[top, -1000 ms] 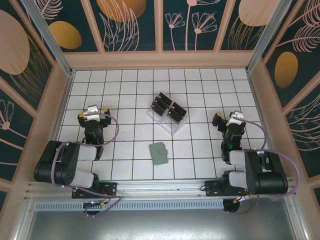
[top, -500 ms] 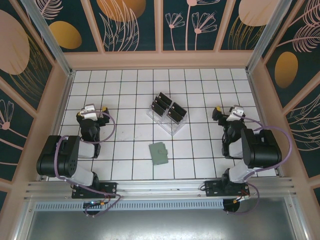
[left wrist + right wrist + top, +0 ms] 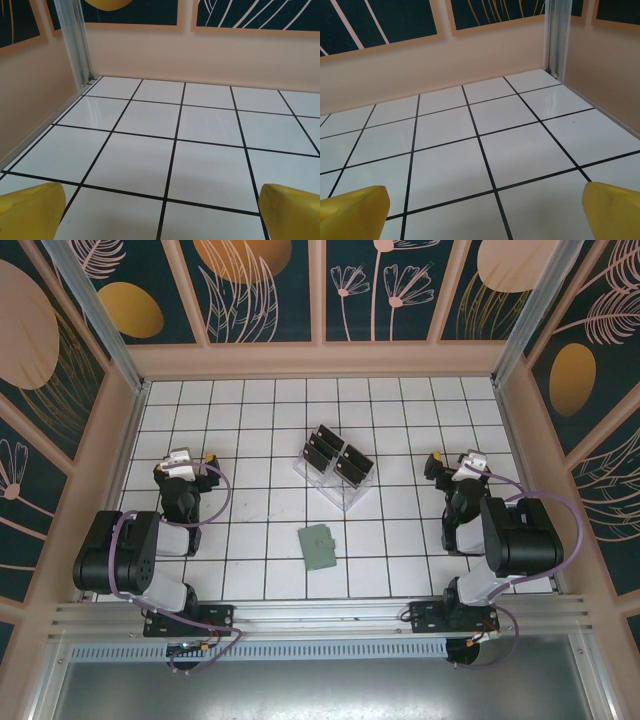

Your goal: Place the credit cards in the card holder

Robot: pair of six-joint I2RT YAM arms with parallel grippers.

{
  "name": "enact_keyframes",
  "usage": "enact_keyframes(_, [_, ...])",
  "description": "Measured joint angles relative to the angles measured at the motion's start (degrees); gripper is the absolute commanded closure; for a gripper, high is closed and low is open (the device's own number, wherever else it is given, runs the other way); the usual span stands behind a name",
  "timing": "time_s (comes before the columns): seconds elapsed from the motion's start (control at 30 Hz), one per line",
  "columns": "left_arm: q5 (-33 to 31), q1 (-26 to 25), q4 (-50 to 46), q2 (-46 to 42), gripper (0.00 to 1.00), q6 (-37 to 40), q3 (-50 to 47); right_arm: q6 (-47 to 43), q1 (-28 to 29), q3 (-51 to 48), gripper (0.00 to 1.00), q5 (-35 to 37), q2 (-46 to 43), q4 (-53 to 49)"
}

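Note:
Several black credit cards point(image 3: 336, 457) stand in a clear slotted rack point(image 3: 340, 485) at the middle of the tiled floor. The sage-green card holder point(image 3: 319, 546) lies flat and closed, nearer to me than the rack. My left gripper point(image 3: 185, 462) hovers well to the left of both, open, its yellow fingertips point(image 3: 30, 210) wide apart over bare tiles. My right gripper point(image 3: 458, 464) is far to the right, open as well, with nothing between its yellow fingertips point(image 3: 612, 210). In the wrist views, the left gripper point(image 3: 162, 215) and right gripper point(image 3: 485, 215) face the back wall.
Beige walls point(image 3: 320, 360) enclose the white tiled floor point(image 3: 260, 430) on three sides. An aluminium post point(image 3: 75, 40) stands in the far left corner and another post point(image 3: 557, 35) in the far right corner. Both arm bases sit on the near rail point(image 3: 320, 625).
Over the last second both arms folded their elbows up and back, most visibly the right one, and the grippers shifted slightly toward the back. Cards, rack and card holder have not moved.

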Motion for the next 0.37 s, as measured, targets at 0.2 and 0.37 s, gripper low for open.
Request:
enact_keyframes(0.2, [0.07,0.0,0.0,0.0,0.01,0.0,0.0,-0.04,-0.26,0.07,0.01,-1.42,0.0,-0.66])
enact_keyframes(0.37, [0.2,0.0,-0.02,0.0,0.01,0.0,0.0,-0.13,-0.72,0.11,0.01,-3.76,0.0,-1.53])
